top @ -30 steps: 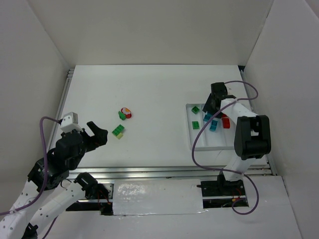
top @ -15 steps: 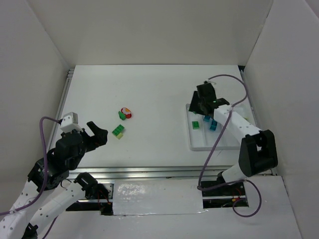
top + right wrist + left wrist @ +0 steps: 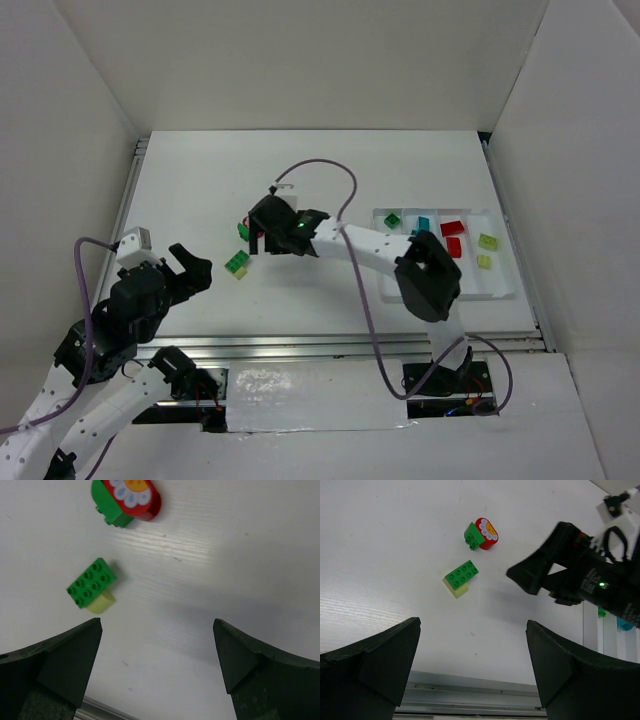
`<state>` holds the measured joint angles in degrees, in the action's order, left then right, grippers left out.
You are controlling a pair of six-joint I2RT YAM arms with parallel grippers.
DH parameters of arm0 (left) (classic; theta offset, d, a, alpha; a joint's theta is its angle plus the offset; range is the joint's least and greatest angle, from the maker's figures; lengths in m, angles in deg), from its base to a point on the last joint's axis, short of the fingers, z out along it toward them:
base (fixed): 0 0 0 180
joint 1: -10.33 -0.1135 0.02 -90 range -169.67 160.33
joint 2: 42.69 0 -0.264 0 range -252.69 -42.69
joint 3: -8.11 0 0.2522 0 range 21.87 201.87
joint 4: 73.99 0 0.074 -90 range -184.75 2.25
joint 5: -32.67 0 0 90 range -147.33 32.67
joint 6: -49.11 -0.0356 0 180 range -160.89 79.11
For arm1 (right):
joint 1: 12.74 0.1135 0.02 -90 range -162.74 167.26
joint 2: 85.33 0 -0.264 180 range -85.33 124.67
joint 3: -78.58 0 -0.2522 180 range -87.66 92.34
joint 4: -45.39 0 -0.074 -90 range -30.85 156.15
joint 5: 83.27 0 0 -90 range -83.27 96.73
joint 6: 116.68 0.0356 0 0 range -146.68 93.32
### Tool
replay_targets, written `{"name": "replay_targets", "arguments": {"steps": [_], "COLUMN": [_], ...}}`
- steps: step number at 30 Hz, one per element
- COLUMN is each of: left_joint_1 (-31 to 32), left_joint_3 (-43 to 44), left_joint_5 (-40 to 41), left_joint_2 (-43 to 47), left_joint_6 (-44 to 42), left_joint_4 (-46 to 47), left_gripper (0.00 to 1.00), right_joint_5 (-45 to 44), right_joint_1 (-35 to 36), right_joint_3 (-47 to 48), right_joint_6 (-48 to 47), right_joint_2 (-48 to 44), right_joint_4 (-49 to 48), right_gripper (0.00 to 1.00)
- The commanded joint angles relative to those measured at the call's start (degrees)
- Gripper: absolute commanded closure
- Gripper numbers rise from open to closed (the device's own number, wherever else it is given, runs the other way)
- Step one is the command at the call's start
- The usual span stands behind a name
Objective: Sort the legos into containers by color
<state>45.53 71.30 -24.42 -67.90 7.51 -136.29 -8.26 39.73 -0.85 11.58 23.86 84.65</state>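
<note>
A shallow white plastic tray (image 3: pixel 495 287) with four narrow compartments sits on the white table (image 3: pixel 320 170). In it lie a green brick (image 3: pixel 393 220), three teal bricks (image 3: pixel 421 225), two red bricks (image 3: pixel 453 228) and two pale yellow-green bricks (image 3: pixel 487 241).

Well to the left of the tray, four pieces are loose. A green two-by-four studded brick (image 3: pixel 91 582) sits stacked on a pale yellow brick (image 3: pixel 101 602). Close by, about level with the tray's far end, a rounded red block with a printed daisy face (image 3: pixel 137 495) touches a small green block (image 3: pixel 111 507).

All look like hard, glossy, light moulded plastic: stiff, not fragile, and likely to skid on the smooth table if nudged. The flat parallel side walls offer the surest hold, while the red block's curved ends would probably slip. The stacked pair may lift together, which would mix colours.

The right gripper (image 3: pixel 157 630) hangs over these pieces, left of the tray, jaws spread wide with nothing between them. The left gripper (image 3: pixel 472 630), farther left of the tray, is likewise spread and empty.
</note>
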Motion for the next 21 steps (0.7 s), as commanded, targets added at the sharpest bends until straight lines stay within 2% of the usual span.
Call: {"name": "replay_targets", "arguments": {"steps": [1, 3, 8, 16, 21], "left_joint_1": [0.4, 0.4, 0.4, 0.4, 0.5], "left_joint_3": [0.3, 0.4, 0.3, 0.1, 0.1], "left_joint_5": [1.4, 1.5, 1.1, 0.3, -0.1], "left_joint_2": [0.2, 0.1, 0.6, 1.9, 1.9], "left_joint_6": [0.6, 0.6, 0.4, -0.2, -0.5], "left_joint_4": [0.5, 0.6, 0.7, 1.4, 1.6], "left_gripper": [0.0, 0.01, 0.0, 0.01, 0.0], "right_joint_5": [-11.2, -13.0, -17.0, -16.0, -14.2], "right_joint_1": [5.4, 6.9, 10.6, 10.5, 9.1], "right_joint_3": [12.7, 20.1, 30.9, 37.0, 37.6], "right_joint_6": [13.2, 16.7, 22.4, 21.9, 20.8], "right_joint_2": [7.1, 12.6, 21.5, 30.1, 32.8], "right_joint_4": [8.4, 11.0, 15.5, 15.8, 11.9], "right_gripper": [0.0, 0.0, 0.0, 0.02, 0.06]}}
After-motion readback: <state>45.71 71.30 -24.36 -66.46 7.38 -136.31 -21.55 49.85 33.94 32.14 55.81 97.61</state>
